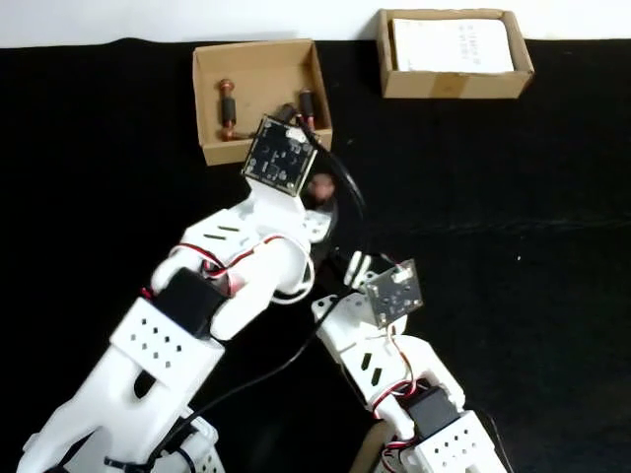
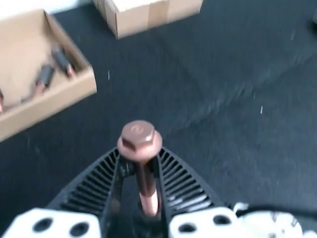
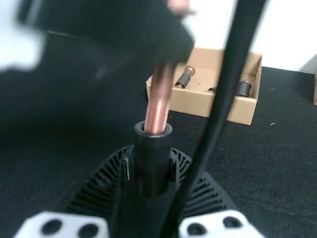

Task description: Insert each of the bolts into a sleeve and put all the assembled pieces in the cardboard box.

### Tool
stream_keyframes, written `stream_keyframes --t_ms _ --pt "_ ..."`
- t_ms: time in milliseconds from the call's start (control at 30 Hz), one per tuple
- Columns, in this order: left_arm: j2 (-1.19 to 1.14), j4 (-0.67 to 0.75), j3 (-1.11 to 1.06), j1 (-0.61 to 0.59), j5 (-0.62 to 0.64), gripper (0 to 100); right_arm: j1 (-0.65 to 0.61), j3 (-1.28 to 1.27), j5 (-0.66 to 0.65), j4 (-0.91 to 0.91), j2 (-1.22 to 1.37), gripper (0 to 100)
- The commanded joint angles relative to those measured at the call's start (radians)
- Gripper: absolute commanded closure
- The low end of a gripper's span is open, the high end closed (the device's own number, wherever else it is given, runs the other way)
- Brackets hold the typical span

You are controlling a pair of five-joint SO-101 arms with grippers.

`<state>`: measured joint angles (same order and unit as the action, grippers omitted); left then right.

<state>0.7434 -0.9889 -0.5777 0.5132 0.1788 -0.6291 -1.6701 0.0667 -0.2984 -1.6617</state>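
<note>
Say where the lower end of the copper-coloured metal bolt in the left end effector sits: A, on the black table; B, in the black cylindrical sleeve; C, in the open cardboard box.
B: the shaft of the copper-coloured metal bolt enters the top of the black cylindrical sleeve in the right end effector.

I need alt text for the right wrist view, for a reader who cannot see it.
The right hand grips a black sleeve upright, with a copper bolt entering its top. Behind stands a cardboard box with finished pieces.
</note>
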Motion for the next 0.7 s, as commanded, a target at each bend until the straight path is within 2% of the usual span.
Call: stream_keyframes --t_ms 0,133,267,333,567,667 --pt "0.004 -0.097 0.079 -0.012 -0.026 99 0.013 0.015 0.005 0.024 -0.028 99.1" --pt "0.004 -0.144 0.091 -0.019 -0.117 96 0.012 0.016 0.005 0.024 -0.028 99.1" --pt "0.004 -0.221 0.113 -0.022 -0.078 83 0.012 0.016 0.005 0.051 -0.022 99.1" --pt "0.004 -0.275 0.150 -0.021 -0.061 80 0.012 0.016 0.005 0.070 -0.021 99.1" --pt "0.010 -0.443 0.351 -0.058 -0.087 82 0.013 0.033 0.003 0.074 -0.019 99.1" --pt "0.010 -0.479 0.446 -0.159 -0.170 93 0.018 0.120 -0.002 0.076 0.013 99.1"
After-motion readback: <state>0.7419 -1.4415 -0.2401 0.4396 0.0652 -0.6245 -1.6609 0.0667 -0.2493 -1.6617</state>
